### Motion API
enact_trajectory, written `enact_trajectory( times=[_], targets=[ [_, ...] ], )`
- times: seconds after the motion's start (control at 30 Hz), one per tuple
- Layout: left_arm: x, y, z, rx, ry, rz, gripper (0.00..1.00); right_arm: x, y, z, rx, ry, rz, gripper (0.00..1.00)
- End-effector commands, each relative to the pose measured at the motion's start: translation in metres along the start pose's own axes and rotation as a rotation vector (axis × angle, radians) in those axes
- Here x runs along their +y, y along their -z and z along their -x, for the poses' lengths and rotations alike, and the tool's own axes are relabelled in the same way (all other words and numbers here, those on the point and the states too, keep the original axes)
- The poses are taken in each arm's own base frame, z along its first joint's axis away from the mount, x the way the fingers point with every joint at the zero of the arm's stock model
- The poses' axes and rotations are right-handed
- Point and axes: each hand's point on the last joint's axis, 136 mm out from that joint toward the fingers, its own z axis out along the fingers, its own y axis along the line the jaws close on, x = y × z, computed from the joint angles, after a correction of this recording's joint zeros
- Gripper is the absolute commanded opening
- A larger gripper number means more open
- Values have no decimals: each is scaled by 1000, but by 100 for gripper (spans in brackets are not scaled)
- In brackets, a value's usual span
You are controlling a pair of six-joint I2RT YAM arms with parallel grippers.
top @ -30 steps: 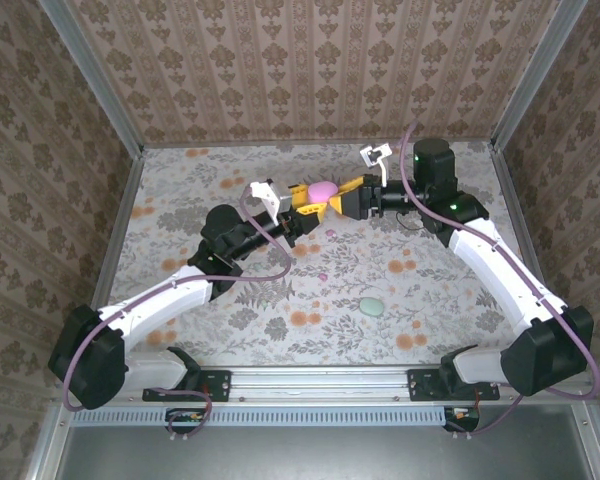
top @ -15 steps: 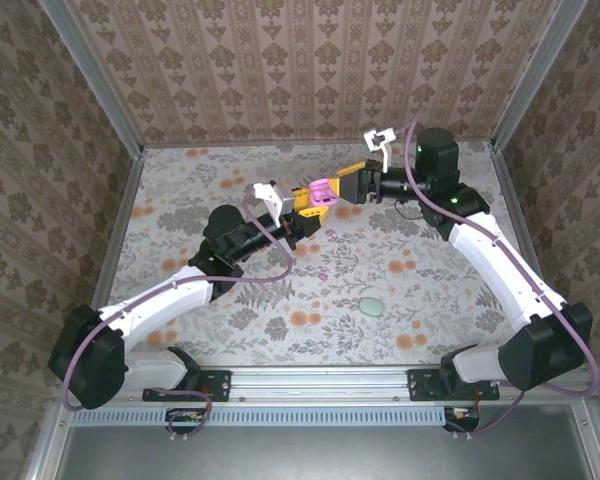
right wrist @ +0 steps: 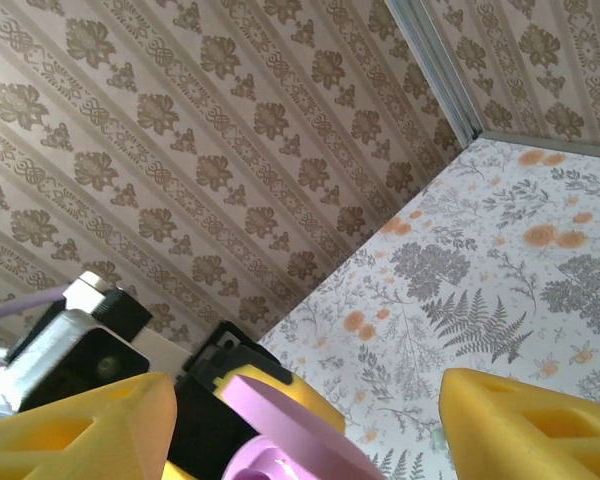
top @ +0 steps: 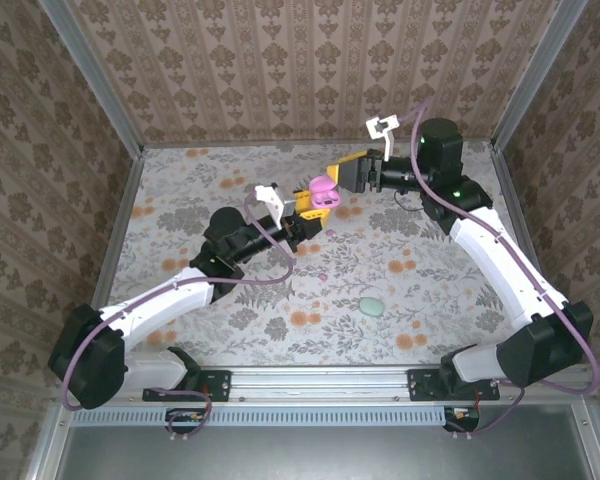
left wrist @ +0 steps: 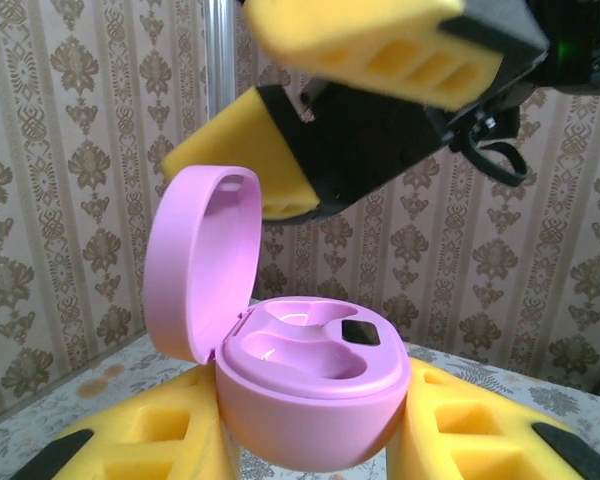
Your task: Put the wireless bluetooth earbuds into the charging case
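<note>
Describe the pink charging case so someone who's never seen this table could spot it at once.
Start at the flowered table, toward its far edge, near the middle. There the left gripper clamps the pink charging case. Unlike the pale green case lying shut nearer the arm bases, its lid stands open.

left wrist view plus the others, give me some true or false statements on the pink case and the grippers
1. The lid of the pink case stands open. True.
2. An earbud sits in each well of the case. False: both wells are empty.
3. The left gripper holds the pink case off the table. True.
4. The right gripper is shut. False: its fingers stand wide apart, by the lid.
5. A pale green case lies on the table nearer the arm bases. True.
</note>
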Motion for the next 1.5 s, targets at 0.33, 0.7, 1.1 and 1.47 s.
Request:
enact_trajectory(
  times=[0.33, 0.7, 1.1, 1.47],
  targets=[
    [3, 23, 25, -83, -40, 83, 34, -97, 46, -19, -3, -149, -513, 48],
    [-3, 40, 29, -71, -38, 106, 34, -205, 2, -143, 379, -541, -585, 34],
    [-7, 40, 35, -74, -46, 104, 34, -251, -67, -203, 602, -613, -529, 39],
    [-7, 36, 34, -63, -48, 104, 34, -270, -89, -222, 731, -492, -601, 45]
  ],
)
